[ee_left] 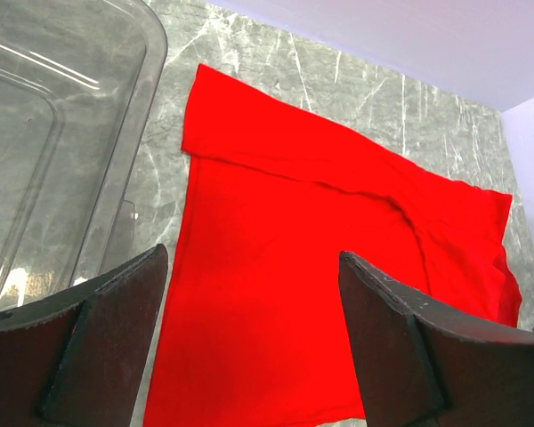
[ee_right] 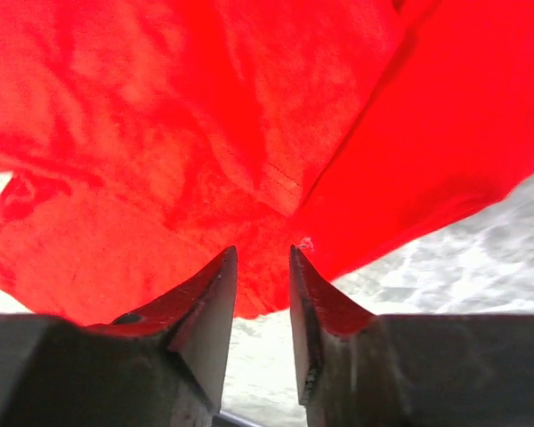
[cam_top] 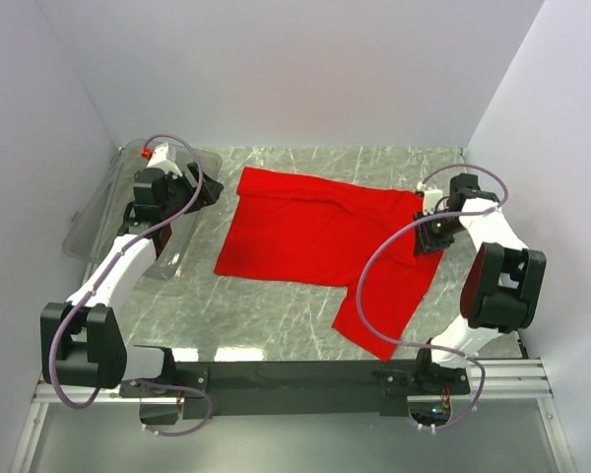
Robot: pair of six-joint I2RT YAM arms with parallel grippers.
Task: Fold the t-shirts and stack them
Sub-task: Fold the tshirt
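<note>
One bright red t-shirt lies partly folded on the marble table, with a flap reaching toward the near edge at the right. My left gripper hovers by the shirt's far left corner. In the left wrist view it stands wide open over the red t-shirt, holding nothing. My right gripper is at the shirt's right edge. In the right wrist view it has its jaws slightly apart, bare table showing between them. The red cloth lies just beyond the tips.
A clear plastic bin sits at the table's far left, beside the left arm; its rim runs close to the shirt's left edge. White walls enclose the table on three sides. A purple cable loops over the shirt's right part.
</note>
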